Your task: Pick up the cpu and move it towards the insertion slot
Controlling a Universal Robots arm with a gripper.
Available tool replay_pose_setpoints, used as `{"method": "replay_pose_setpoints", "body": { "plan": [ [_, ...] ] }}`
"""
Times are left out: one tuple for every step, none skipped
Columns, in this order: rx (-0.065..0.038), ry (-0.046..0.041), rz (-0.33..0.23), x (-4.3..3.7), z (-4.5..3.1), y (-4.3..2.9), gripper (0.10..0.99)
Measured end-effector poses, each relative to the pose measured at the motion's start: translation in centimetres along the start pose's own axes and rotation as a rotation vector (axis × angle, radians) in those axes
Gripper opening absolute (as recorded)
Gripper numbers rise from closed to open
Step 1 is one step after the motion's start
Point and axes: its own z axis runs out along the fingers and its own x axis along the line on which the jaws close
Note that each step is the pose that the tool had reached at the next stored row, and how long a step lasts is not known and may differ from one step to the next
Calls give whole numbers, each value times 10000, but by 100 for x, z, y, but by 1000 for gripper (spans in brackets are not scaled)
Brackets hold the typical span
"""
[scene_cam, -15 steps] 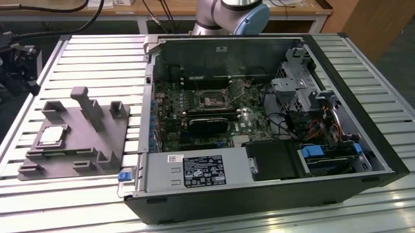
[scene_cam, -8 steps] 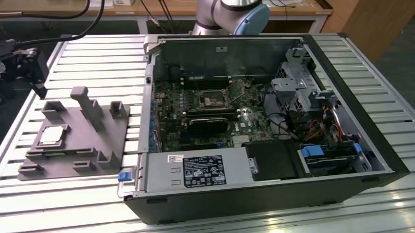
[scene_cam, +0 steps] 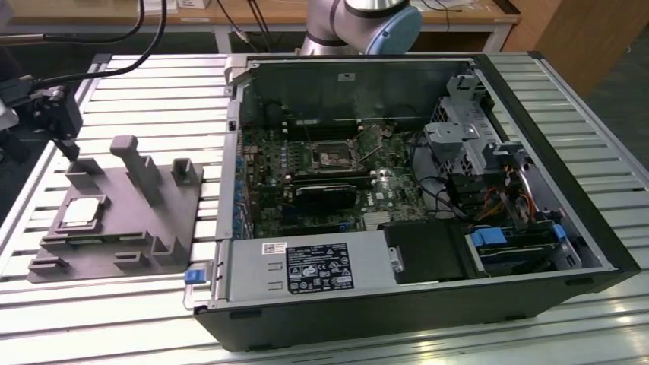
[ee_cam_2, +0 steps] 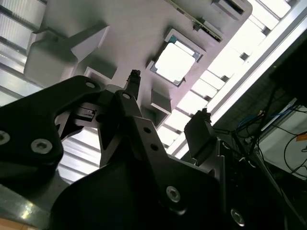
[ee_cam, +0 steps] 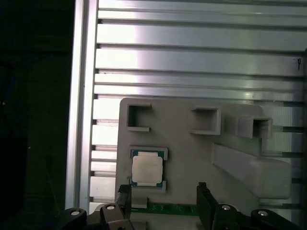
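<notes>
The cpu [scene_cam: 81, 214] is a small silvery square lying flat in a recess of the grey tray [scene_cam: 127, 243], at the exterior view's left. My gripper [scene_cam: 68, 149] hangs above the tray's far end, a little beyond the cpu. In both wrist views the fingers stand apart with nothing between them: the gripper [ee_cam: 164, 194] is open, and the cpu [ee_cam: 147, 170] lies just ahead of the fingertips [ee_cam: 203, 190]. In the second wrist view the cpu [ee_cam_2: 173, 63] shines brightly past the gripper [ee_cam_2: 168, 95]. The insertion slot [scene_cam: 333, 157] sits on the green board inside the open computer case.
The computer case [scene_cam: 568, 198] lies open on a slotted aluminium table [scene_cam: 152, 84]. Inside are a black block [scene_cam: 324, 195], a power supply [scene_cam: 304, 268] and drive cages [scene_cam: 461, 129]. Upright posts [scene_cam: 137, 163] rise from the tray. The arm's base [scene_cam: 365, 23] stands behind the case.
</notes>
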Motion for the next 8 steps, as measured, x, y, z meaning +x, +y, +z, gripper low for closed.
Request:
{"method": "replay_pose_setpoints", "body": {
  "plan": [
    [-1, 0, 0, 0, 15, -1, 647],
    [-1, 0, 0, 2, 28, -2, 647],
    [0, 1, 0, 5, 40, -4, 647],
    [0, 2, 1, 9, 49, -7, 647],
    [0, 3, 1, 13, 59, -10, 647],
    [-1, 0, 1, 15, 71, -12, 647],
    [-1, 0, 1, 17, 83, -13, 647],
    [0, 1, 0, 18, 96, -14, 647]
  ]
}}
